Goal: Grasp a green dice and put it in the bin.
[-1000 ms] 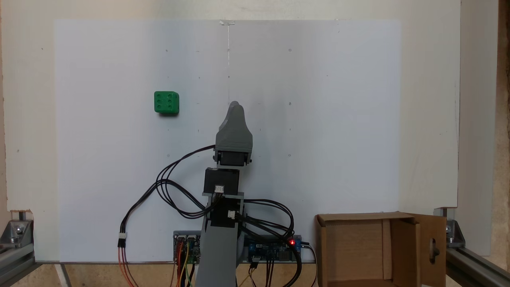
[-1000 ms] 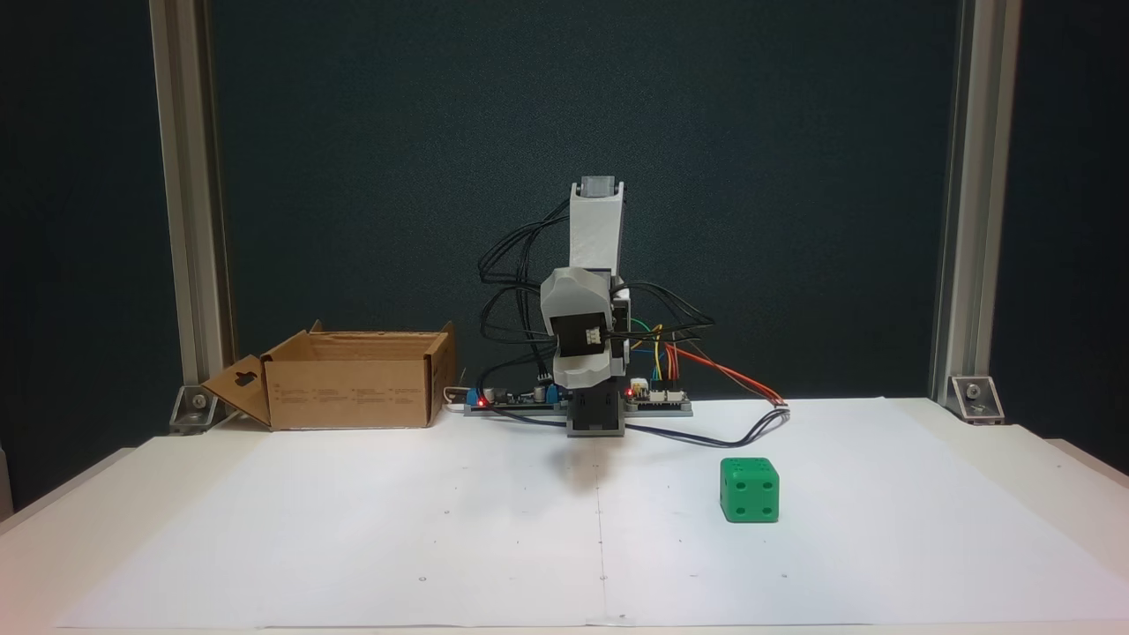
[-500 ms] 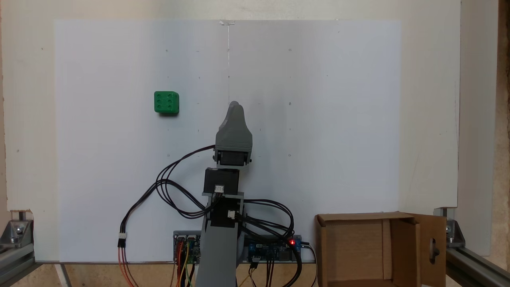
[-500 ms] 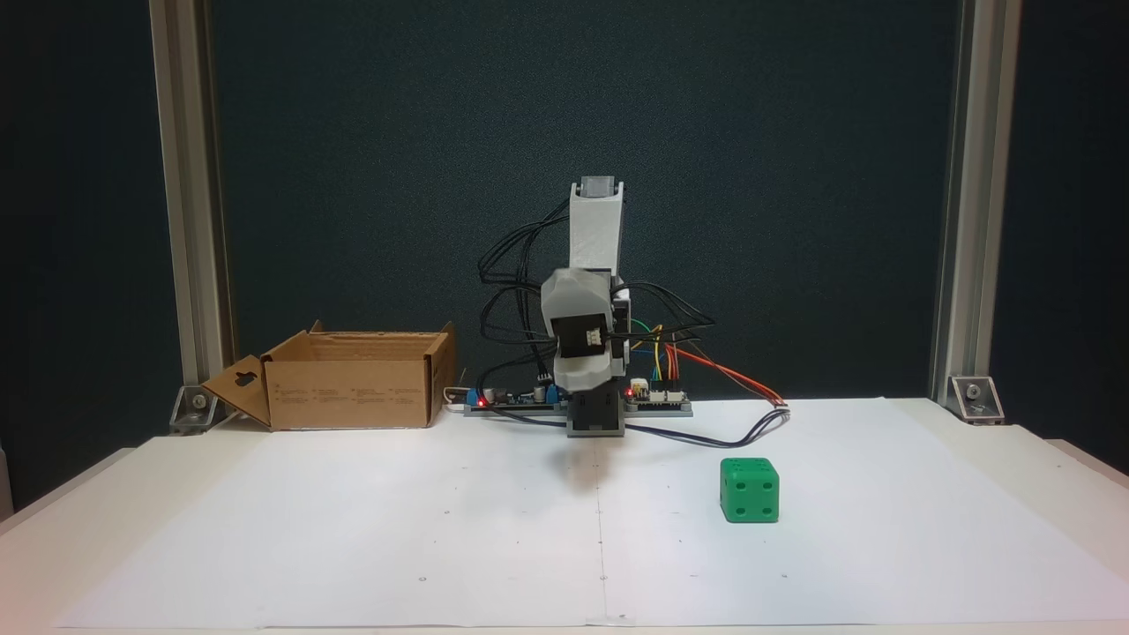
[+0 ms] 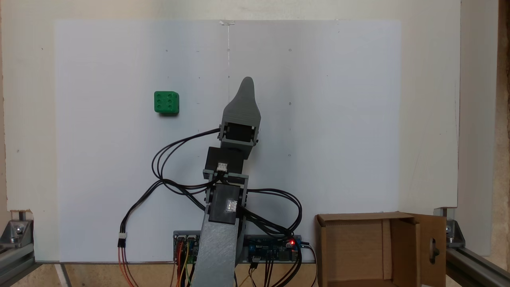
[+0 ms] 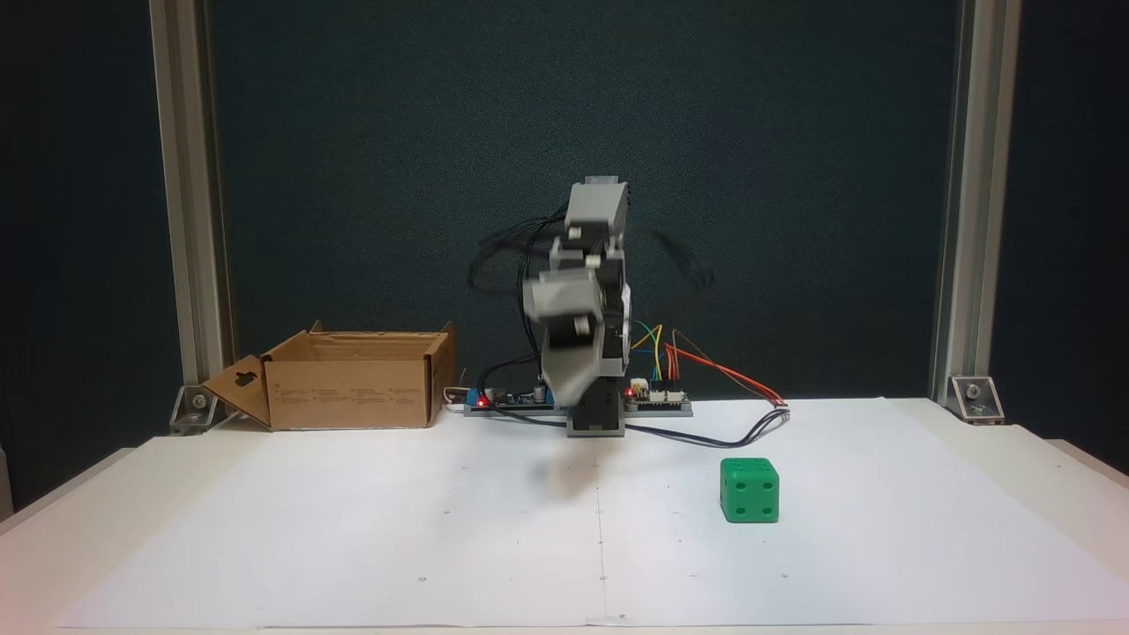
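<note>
We see the green dice (image 5: 166,103) sitting flat on the white paper sheet (image 5: 326,119) that covers the table, in the left half of the sheet in the fixed view from above. Its top face shows six pips there. In the fixed view from the front the same dice (image 6: 750,489) sits to the right of the sheet's centre line, with a four-pip face turned toward us.

The grey gripper (image 5: 248,81) points away from the arm's base and slightly right in the view from above, its tip near the centre line of the sheet and well apart from the dice, which lies off to its left. We see a single tapered tip from above, and in the front view the gripper (image 6: 564,388) is smeared by motion blur, so we cannot tell whether its jaws are apart or together. Nothing shows between them.

The bin (image 5: 398,218), an open brown cardboard box, stands at the lower right corner in the view from above, beside the arm's base, with one flap folded out and a cut-out hole in it. In the front view the bin (image 6: 353,388) is at the left rear of the table. Its inside looks bare as far as we can see.

Black cables (image 5: 167,167) loop from the arm to the circuit boards (image 5: 271,249) at its base, where a red light glows.
</note>
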